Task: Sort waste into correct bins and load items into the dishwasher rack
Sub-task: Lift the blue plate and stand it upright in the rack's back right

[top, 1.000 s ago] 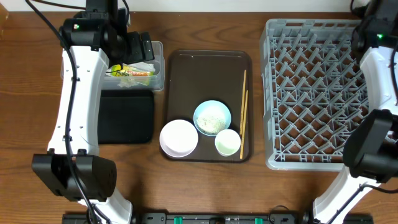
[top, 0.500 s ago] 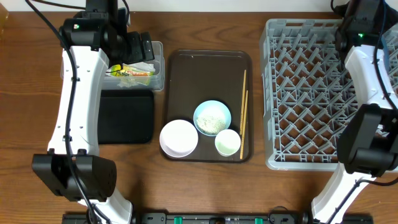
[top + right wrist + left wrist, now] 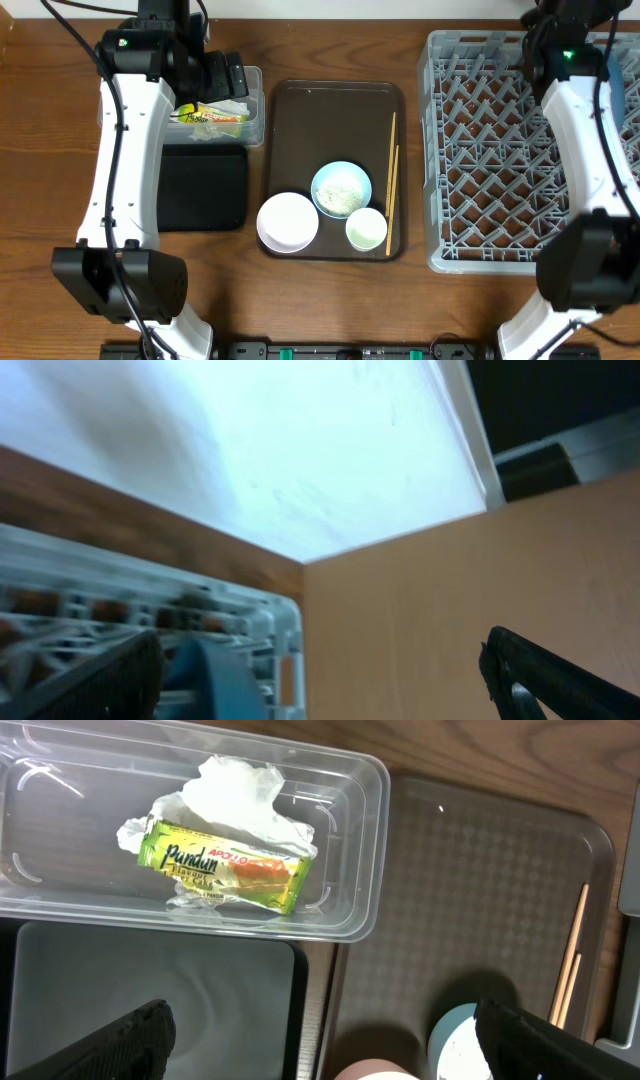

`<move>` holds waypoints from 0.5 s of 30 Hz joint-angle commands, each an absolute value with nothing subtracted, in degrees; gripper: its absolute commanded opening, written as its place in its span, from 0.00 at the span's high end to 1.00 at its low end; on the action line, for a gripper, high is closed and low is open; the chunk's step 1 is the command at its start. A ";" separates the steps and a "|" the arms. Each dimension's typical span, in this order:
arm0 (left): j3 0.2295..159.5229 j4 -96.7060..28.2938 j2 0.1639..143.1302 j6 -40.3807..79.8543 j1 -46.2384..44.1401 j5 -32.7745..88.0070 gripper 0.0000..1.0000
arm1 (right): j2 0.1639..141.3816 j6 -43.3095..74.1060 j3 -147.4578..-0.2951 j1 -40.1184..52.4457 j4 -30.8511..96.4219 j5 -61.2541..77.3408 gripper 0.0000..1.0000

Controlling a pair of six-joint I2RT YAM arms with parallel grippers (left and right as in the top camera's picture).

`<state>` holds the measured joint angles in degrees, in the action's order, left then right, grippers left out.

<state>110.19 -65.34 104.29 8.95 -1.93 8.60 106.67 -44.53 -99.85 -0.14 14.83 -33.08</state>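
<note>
The clear tub (image 3: 355, 840) holds the crumpled white napkin (image 3: 238, 795) and the yellow-green wrapper (image 3: 222, 870). Below it lies the black tray (image 3: 150, 990). My left gripper (image 3: 320, 1050) hangs open above them, holding nothing. On the brown serving tray (image 3: 300, 120) sit the light blue bowl (image 3: 342, 189) with rice in it, the white bowl (image 3: 288, 222), the pale cup (image 3: 366, 229) and two chopsticks (image 3: 392, 185). The dark blue dish (image 3: 215, 680) stands on edge in the grey rack's (image 3: 500, 150) far corner. My right gripper (image 3: 320, 685) is open, up and away from the dish.
A white wall and a tan board (image 3: 430, 610) rise just behind the rack's far corner. My right arm (image 3: 565, 60) reaches over the rack's back edge. The left arm (image 3: 130, 130) stretches along the table's left side, above the black tray.
My right gripper has opened and its arm has swung left over the rack's back edge. The left arm and everything on the brown tray have stayed put.
</note>
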 commanded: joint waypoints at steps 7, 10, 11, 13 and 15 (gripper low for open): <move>110.69 -65.32 103.81 8.58 -1.85 7.92 0.02 | 101.80 -19.46 -100.07 6.33 37.50 2.50 0.01; 110.69 -65.32 103.81 8.58 -1.85 7.92 0.02 | 101.89 -15.07 -100.05 8.10 43.05 17.56 0.01; 110.69 -65.30 103.81 8.58 -1.85 7.92 0.02 | 101.89 -14.13 -100.05 8.60 44.51 21.91 0.01; 110.69 -65.32 103.81 8.58 -1.85 7.92 0.02 | 101.91 -13.45 -100.05 9.50 46.19 28.82 0.01; 110.69 -65.32 103.81 8.58 -1.85 7.92 0.02 | 101.91 -13.21 -100.05 10.57 47.46 33.30 0.01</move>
